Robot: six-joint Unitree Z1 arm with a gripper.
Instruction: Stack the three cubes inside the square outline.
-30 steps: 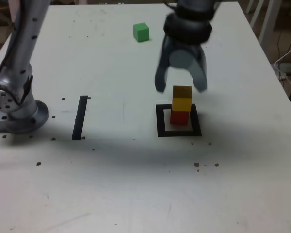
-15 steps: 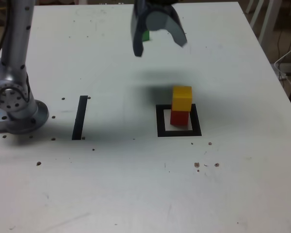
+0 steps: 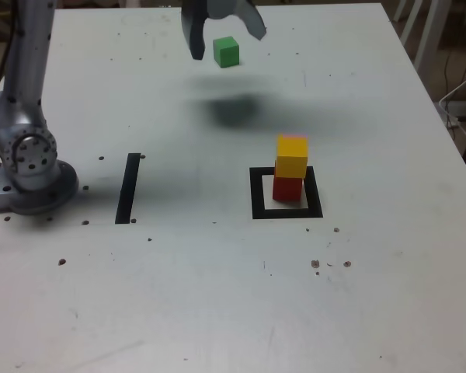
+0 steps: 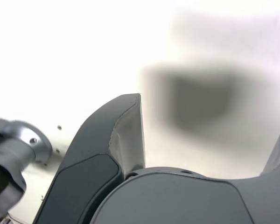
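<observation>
Exterior view: the gripper (image 3: 228,48) hangs at the far side with its jaws spread and nothing between them, near the green cube (image 3: 227,53) on the table (image 3: 388,264). To the right and nearer, the yellow cube (image 3: 292,158) sits on the red cube (image 3: 287,189), inside the black square outline (image 3: 257,211).

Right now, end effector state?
End effector: open, holding nothing; jaws apart, near the green cube in the exterior view.

Yellow cube (image 3: 292,158) atop red cube (image 3: 287,189).
</observation>
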